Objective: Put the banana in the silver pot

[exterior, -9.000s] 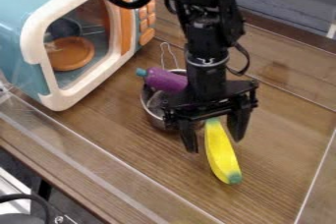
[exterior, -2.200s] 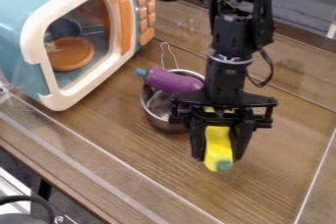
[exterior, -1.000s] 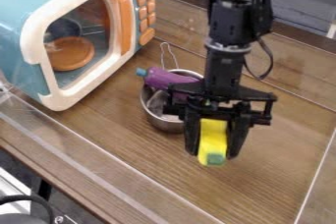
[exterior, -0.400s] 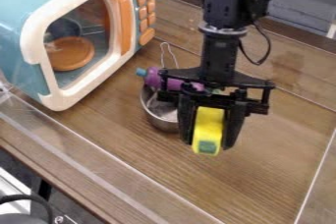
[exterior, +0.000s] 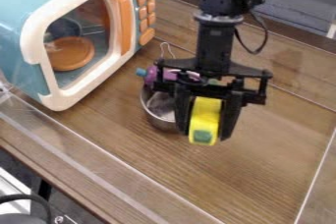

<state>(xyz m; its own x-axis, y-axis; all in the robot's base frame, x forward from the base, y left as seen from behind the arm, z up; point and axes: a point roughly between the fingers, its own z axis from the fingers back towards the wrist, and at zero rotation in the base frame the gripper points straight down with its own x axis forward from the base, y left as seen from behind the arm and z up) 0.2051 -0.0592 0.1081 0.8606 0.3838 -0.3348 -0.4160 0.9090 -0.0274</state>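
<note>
Upper left of the frame: A toy microwave (exterior: 69, 31), pale blue with a white-rimmed opening and orange buttons down its side, stands on the wooden desk (exterior: 125, 164); an orange disc (exterior: 71, 53) shows inside.
Left of the banana: The silver pot (exterior: 160, 112), a shiny metal vessel with a thin wire handle, sits near the center, partly hidden by the black robot arm.
Over the pot: A purple toy eggplant (exterior: 160, 76) lies across the top, partly behind the arm.
Center of the frame: The black fingers (exterior: 206, 118) are clamped on the banana (exterior: 203, 123), holding it beside the pot, its green tip toward the bottom of the frame.
</note>
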